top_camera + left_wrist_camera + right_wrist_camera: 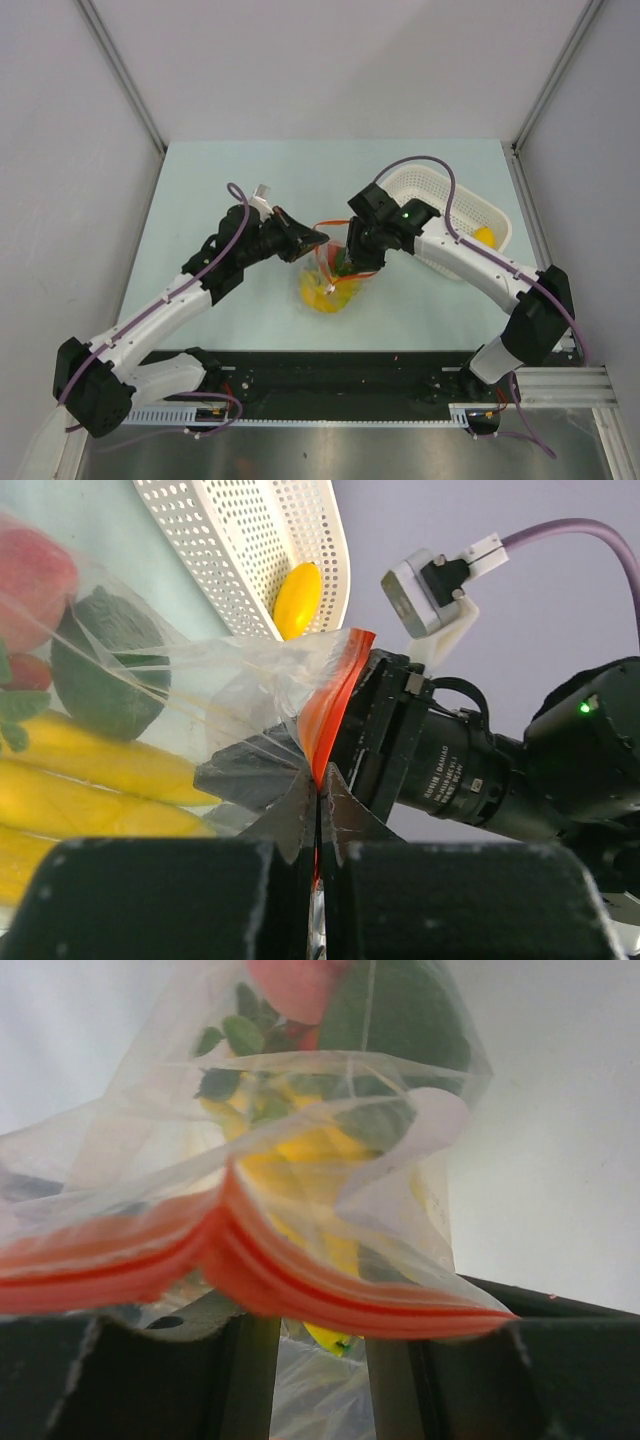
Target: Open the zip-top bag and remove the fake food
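Zip-top bag (335, 285) at mid-surface (200, 190), a little nearer the front edge than the back, mouth up and belly low. Touching the surface or just off it: hard to tell. Through the clear film: yellow banana bunch (90, 780), dark green vegetable (105, 680), red piece (35, 575).

Left pincer (318, 798) pressed together on the red zip strip (335, 700), at the left end of the mouth. Right pincer (320, 1360) at the mouth from the right, fingers (250, 1380) part-way apart, strip draped just above them, film and a yellow tip in the gap. Not clamped on anything.

White perforated basket (425, 183) well apart to the right, tucked into the far right corner close to the surface's right edge, with a yellow lemon-like fruit (485, 237) inside. Right forearm (470, 258) lying across its near side in the overhead view.

Open room: a wide bare stretch beyond and left of the left arm, out to the far and left edges. Narrower bare band between bag and the black strip (330, 365) along the near edge. Grey walls (60, 150) close on three sides.
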You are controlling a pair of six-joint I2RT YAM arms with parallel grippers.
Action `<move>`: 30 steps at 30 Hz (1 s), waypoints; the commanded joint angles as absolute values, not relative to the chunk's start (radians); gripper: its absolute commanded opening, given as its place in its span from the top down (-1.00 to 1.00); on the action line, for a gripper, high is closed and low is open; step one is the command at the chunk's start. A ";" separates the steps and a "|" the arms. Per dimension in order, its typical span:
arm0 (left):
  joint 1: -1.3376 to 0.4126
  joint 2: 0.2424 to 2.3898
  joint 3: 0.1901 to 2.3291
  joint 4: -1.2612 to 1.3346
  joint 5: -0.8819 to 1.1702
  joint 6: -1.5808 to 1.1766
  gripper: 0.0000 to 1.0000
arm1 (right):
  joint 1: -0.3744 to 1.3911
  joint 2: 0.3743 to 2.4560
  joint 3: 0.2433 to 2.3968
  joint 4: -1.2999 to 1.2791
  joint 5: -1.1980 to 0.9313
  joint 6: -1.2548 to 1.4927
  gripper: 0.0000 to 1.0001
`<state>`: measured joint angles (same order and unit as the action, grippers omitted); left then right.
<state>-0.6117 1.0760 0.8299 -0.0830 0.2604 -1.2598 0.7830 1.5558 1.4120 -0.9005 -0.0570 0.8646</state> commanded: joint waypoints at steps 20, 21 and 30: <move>-0.643 1.060 0.698 0.124 0.259 -1.376 1.00 | 0.845 1.516 1.206 -0.813 -0.087 0.841 0.13; -0.644 1.061 0.698 0.126 0.262 -1.377 1.00 | 0.847 1.511 1.197 -0.799 -0.100 0.839 0.13; -0.672 1.062 0.681 0.150 0.262 -1.399 1.00 | 0.856 1.502 1.152 -0.701 -0.134 0.842 0.62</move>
<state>-0.6529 1.0683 0.6910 0.0574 0.2474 -1.3529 0.8494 1.5307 1.1622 -0.7647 -0.1143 0.8345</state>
